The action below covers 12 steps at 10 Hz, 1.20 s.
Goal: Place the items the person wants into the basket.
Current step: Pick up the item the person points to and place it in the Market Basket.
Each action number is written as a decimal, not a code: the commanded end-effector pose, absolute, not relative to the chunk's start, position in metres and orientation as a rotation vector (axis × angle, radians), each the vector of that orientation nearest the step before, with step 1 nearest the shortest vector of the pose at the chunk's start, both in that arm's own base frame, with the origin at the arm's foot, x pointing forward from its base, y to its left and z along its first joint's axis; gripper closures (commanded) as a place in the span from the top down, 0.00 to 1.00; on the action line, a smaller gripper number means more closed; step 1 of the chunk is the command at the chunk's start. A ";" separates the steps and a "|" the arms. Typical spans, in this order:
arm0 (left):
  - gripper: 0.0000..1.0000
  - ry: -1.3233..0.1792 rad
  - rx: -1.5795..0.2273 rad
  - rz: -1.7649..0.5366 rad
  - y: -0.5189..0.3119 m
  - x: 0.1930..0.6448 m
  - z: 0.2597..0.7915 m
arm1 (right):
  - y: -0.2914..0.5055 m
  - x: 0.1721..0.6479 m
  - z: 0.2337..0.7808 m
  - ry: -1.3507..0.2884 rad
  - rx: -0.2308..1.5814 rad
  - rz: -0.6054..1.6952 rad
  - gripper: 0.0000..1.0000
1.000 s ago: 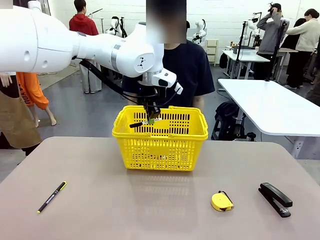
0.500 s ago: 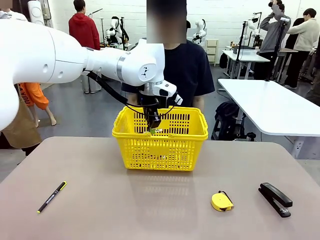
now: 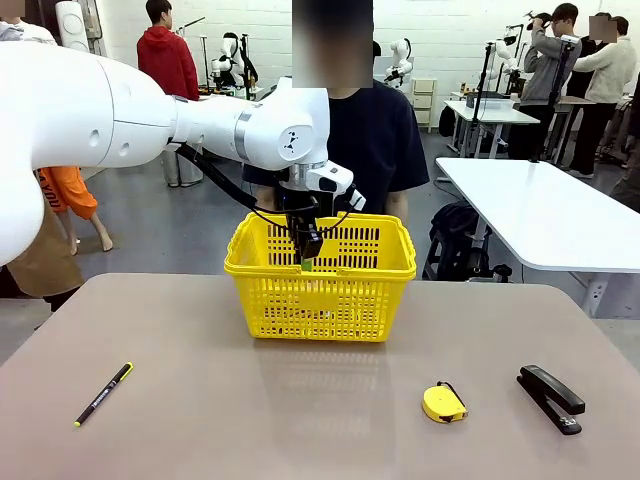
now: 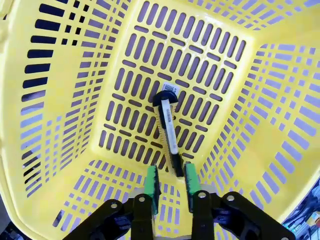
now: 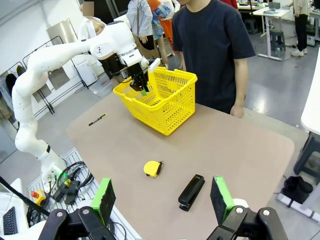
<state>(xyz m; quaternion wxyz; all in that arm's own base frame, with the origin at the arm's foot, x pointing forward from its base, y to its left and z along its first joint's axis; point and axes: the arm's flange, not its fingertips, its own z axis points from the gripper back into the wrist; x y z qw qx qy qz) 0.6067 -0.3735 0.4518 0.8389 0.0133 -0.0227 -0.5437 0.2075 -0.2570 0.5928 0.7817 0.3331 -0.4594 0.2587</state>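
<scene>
far left on the smooth tan table (image 3: 300, 430) i see a thin black pen (image 3: 103, 393) with a yellow tip, lying at a slant. my left arm, glossy white and rounded, comes in over it and bends down so the left gripper (image 3: 308, 252) hangs at rim height inside the basket (image 3: 330, 300), a bright yellow plastic tub with lattice walls. the person (image 3: 375, 130) in the dark navy t-shirt stands right behind the basket.

through the left wrist camera i look straight down at the slotted basket floor. the green pads (image 4: 151, 182) stand a little apart with nothing clamped between them. below them, on the floor, lies the marker (image 4: 169, 125), a slim white barrel with a black cap at the end nearer me. it rests against the yellow-and-black box cutter (image 4: 164, 98), whose rounded black end shows at the far end beside a small barcode label.

further right on the table sits the round yellow tape measure (image 3: 443, 403), outside the basket, and just beside it the black stapler (image 3: 551, 397), long and wedge-shaped.

the right gripper (image 5: 161, 195) hovers above the table edge, its jaws spread wide and empty.
</scene>
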 end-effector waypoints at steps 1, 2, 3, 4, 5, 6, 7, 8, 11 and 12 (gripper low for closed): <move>1.00 -0.035 0.012 -1.183 -0.378 0.612 0.460 | -0.258 0.209 0.593 -1.018 0.731 0.570 1.00; 1.00 -0.037 0.015 -1.184 -0.378 0.612 0.461 | -0.258 0.209 0.593 -1.018 0.731 0.570 1.00; 0.92 -0.043 0.014 -1.180 -0.378 0.610 0.459 | -0.258 0.209 0.593 -1.018 0.731 0.570 1.00; 1.00 -0.039 0.016 -1.183 -0.378 0.610 0.460 | -0.258 0.209 0.593 -1.018 0.731 0.570 1.00; 1.00 -0.034 0.017 -1.185 -0.377 0.612 0.462 | -0.258 0.209 0.593 -1.018 0.731 0.570 1.00; 1.00 -0.035 0.018 -1.183 -0.377 0.611 0.461 | -0.258 0.209 0.593 -1.018 0.731 0.570 1.00; 1.00 -0.037 0.019 -1.181 -0.377 0.610 0.460 | -0.258 0.209 0.593 -1.018 0.731 0.570 1.00; 1.00 -0.035 0.019 -1.182 -0.376 0.611 0.462 | -0.258 0.209 0.593 -1.018 0.731 0.570 1.00; 1.00 -0.098 0.041 -1.179 -0.363 0.582 0.487 | -0.258 0.209 0.593 -1.018 0.731 0.570 1.00; 1.00 -0.172 0.013 -1.166 -0.336 0.551 0.515 | -0.258 0.209 0.593 -1.018 0.731 0.570 1.00</move>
